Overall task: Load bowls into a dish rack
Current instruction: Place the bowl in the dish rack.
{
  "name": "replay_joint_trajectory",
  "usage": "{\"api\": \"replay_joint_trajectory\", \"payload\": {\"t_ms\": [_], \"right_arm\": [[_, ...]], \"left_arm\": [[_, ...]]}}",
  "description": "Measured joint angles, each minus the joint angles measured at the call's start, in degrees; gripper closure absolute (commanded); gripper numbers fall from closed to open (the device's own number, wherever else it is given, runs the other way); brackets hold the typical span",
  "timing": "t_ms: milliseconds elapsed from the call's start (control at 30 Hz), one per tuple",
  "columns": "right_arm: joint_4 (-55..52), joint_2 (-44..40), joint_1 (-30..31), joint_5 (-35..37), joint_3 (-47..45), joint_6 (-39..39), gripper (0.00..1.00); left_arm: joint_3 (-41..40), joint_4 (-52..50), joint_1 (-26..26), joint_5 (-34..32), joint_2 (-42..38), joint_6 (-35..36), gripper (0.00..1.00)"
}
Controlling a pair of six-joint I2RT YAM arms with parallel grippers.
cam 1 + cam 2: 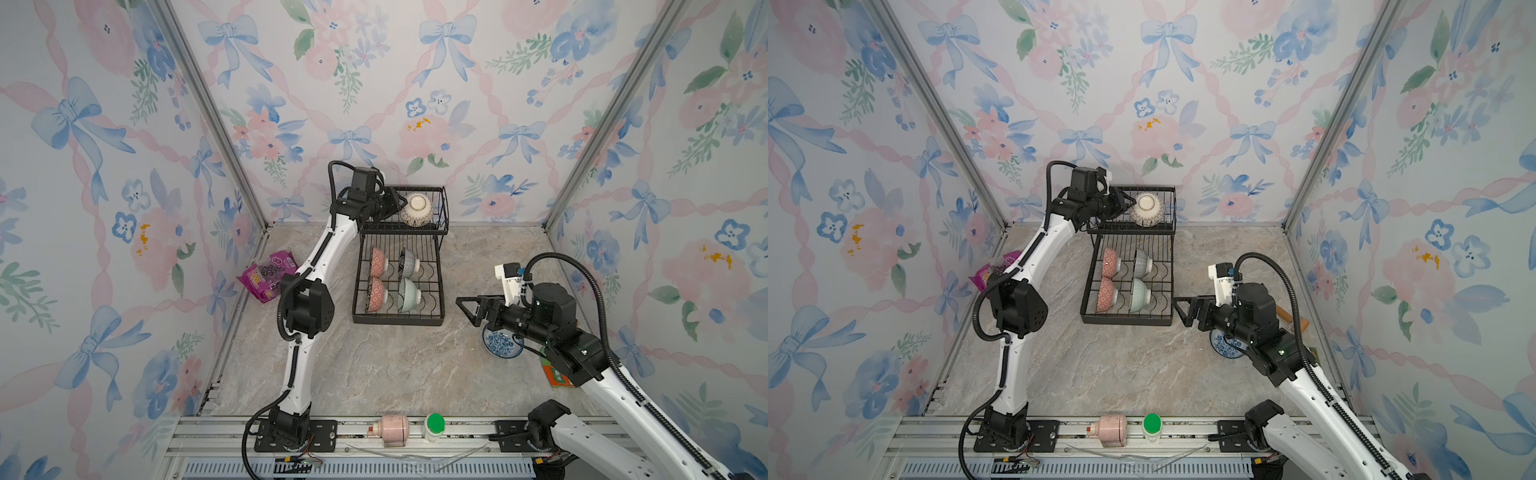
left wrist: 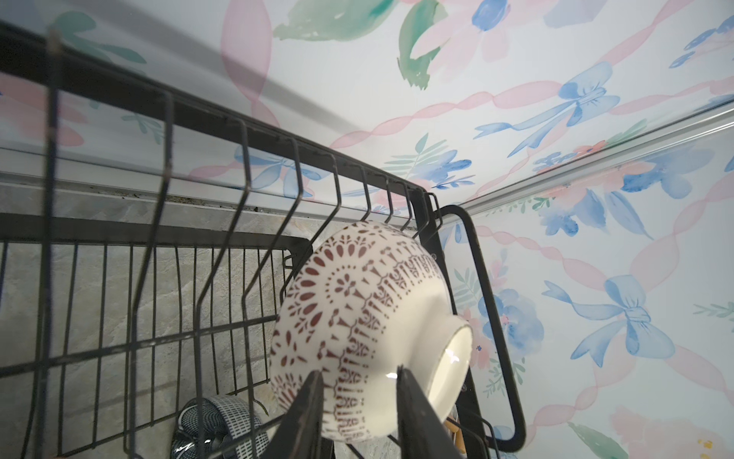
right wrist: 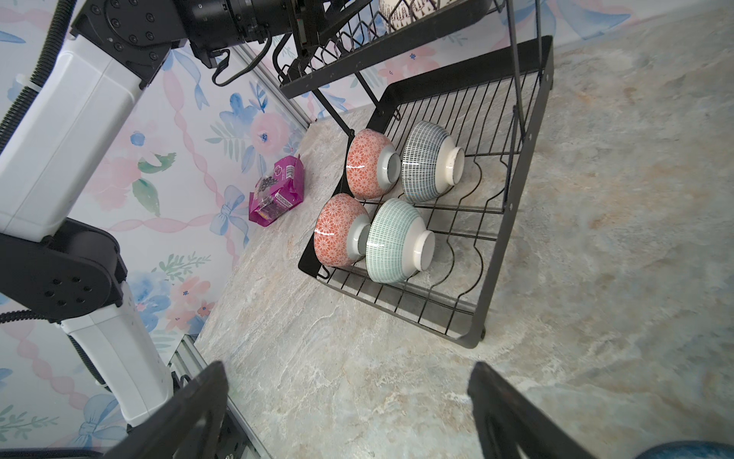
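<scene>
**One bowl to go, just behind the right claw**

The right claw (image 1: 468, 309) hangs empty, jaws wide apart. The blue floral bowl (image 1: 503, 344) sits mouth-up on the bench (image 1: 374, 365) just behind and below its tips, so this arm is nearer. Ahead, four bowls (image 1: 409, 294) stand in the dish rack (image 1: 397, 321). Farthest, the left claw (image 2: 357, 373), slightly parted, clamps nothing visible beside the cream bowl (image 2: 349, 302) in the basket tier.

Marble tabletop (image 1: 374, 365) bears rack (image 1: 398, 321), bowl (image 1: 500, 347), purple packet (image 1: 266, 278).

cream bowl (image 1: 417, 209) tilted in upr rack tier (image 1: 436, 189)
</scene>
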Motion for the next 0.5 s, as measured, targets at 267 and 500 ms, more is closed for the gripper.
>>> {"api": "replay_joint_trajectory", "payload": {"t_ms": [267,500], "right_arm": [[0.42,0.37,0.68,0.02,0.0,0.15,0.04],[0.42,0.37,0.74,0.02,0.0,0.15,0.04]], "left_arm": [[1.42,-3.15,-2.67,-4.74,0.11,5.9,0.63],[1.73,-4.02,-4.81,-9.11,0.07,10.54,0.61]]}}
